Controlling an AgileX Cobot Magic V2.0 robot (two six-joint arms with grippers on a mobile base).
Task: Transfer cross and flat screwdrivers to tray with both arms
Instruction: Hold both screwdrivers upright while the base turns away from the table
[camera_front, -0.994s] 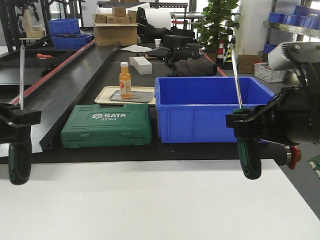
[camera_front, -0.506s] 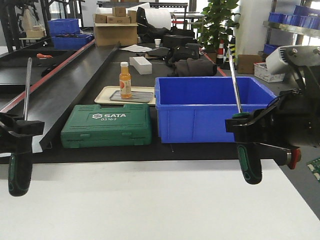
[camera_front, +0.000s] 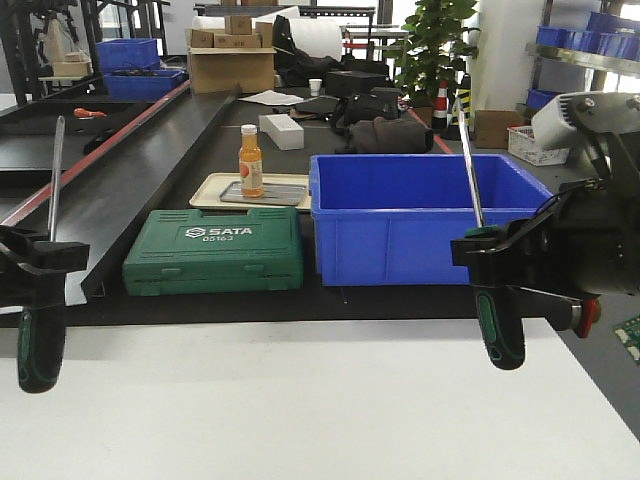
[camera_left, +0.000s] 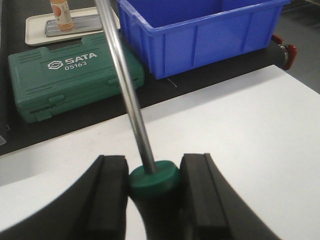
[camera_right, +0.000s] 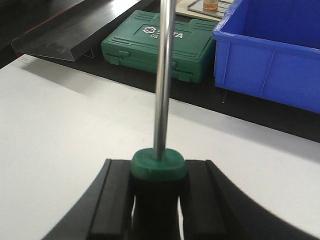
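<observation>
Now, left to right, your left gripper (camera_front: 42, 252) clamps the left screwdriver (camera_front: 40, 345) and your right gripper (camera_front: 495, 245) the right screwdriver (camera_front: 500, 335), both shaft-up and slightly lower than a second ago over the white table (camera_front: 300, 410), with the carry to the far grey tray (camera_front: 285, 194) still ahead.

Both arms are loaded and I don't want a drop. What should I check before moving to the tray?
1. Left gripper shut on left screwdriver: ok.
2. Right gripper shut on right screwdriver: ok.
3. Shafts up, handles hanging below the jaws: ok.
4. Tray free for both tools: not ok, an orange bottle stands on it.
5. Clearance over green case and blue bin on the way: cannot tell.
</observation>
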